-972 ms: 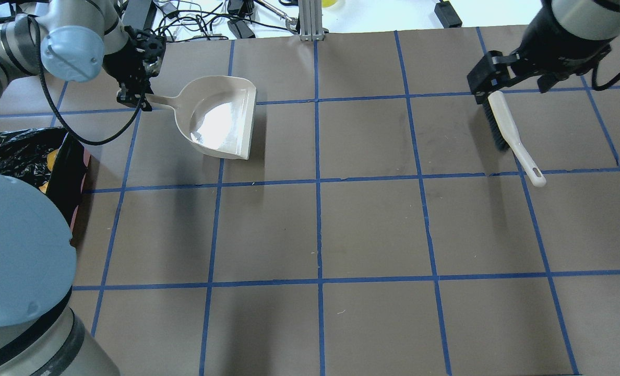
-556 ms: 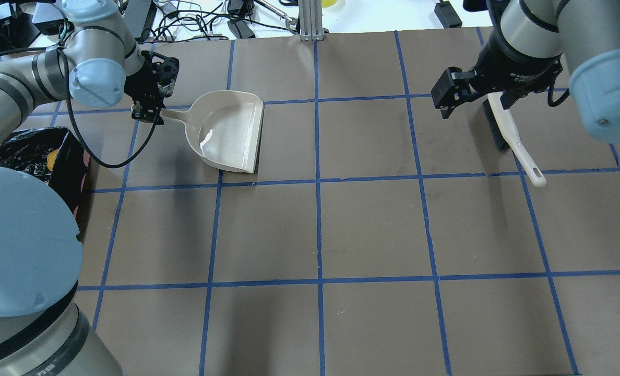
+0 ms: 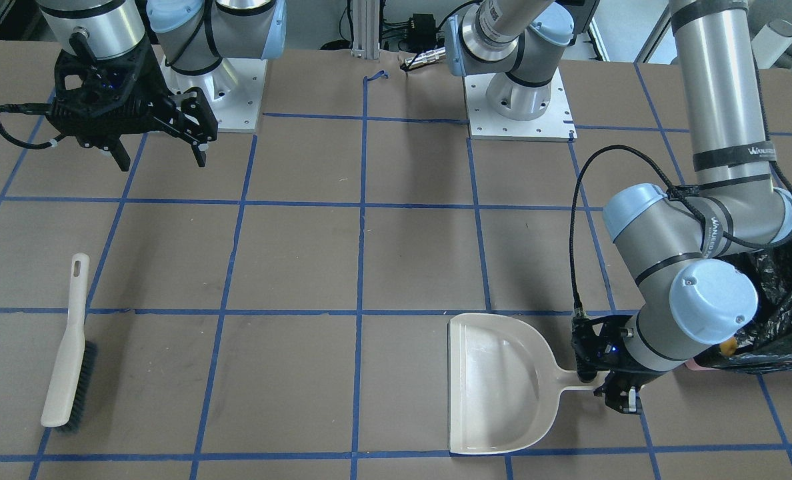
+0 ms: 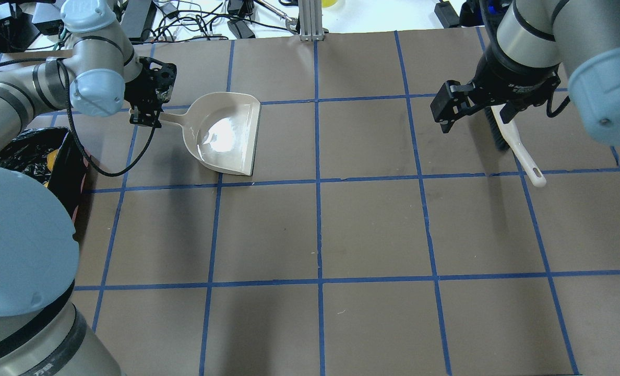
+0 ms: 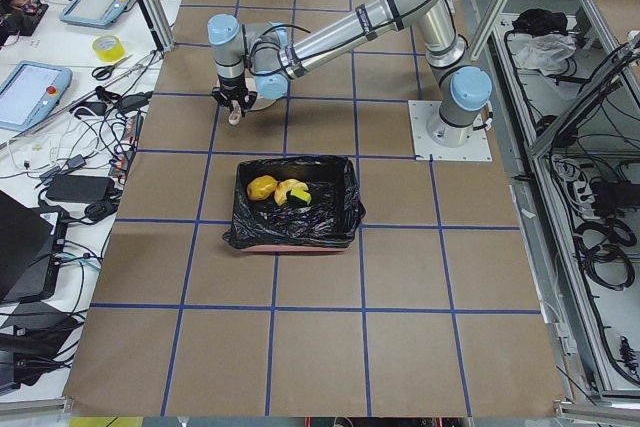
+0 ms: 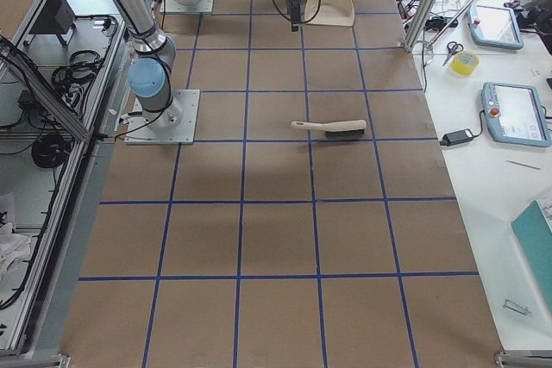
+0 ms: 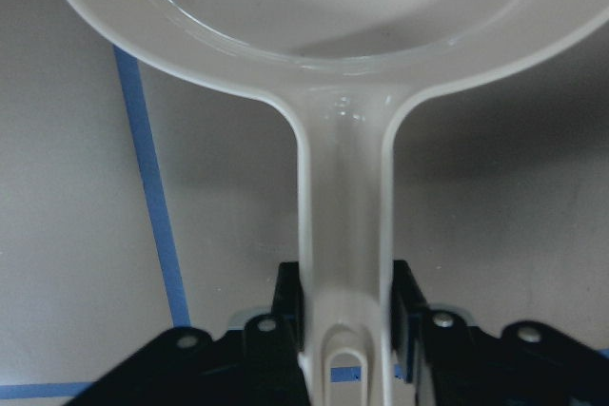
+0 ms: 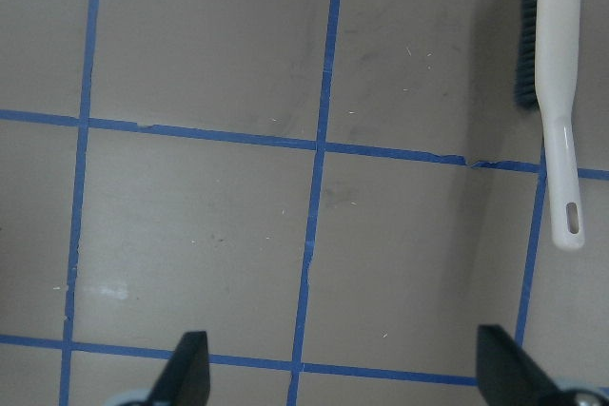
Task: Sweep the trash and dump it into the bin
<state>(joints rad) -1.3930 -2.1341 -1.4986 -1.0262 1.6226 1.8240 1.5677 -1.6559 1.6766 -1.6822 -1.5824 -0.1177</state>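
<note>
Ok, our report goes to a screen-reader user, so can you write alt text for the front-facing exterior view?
The left gripper clamps the handle of an empty beige plastic dustpan on the brown gridded table, beside a black-bagged bin. Across the table, the right gripper hangs open, apart from a beige black-bristled brush lying there.

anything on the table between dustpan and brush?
Nothing. In the front-facing view the stretch of table between dustpan and brush is bare.
</note>
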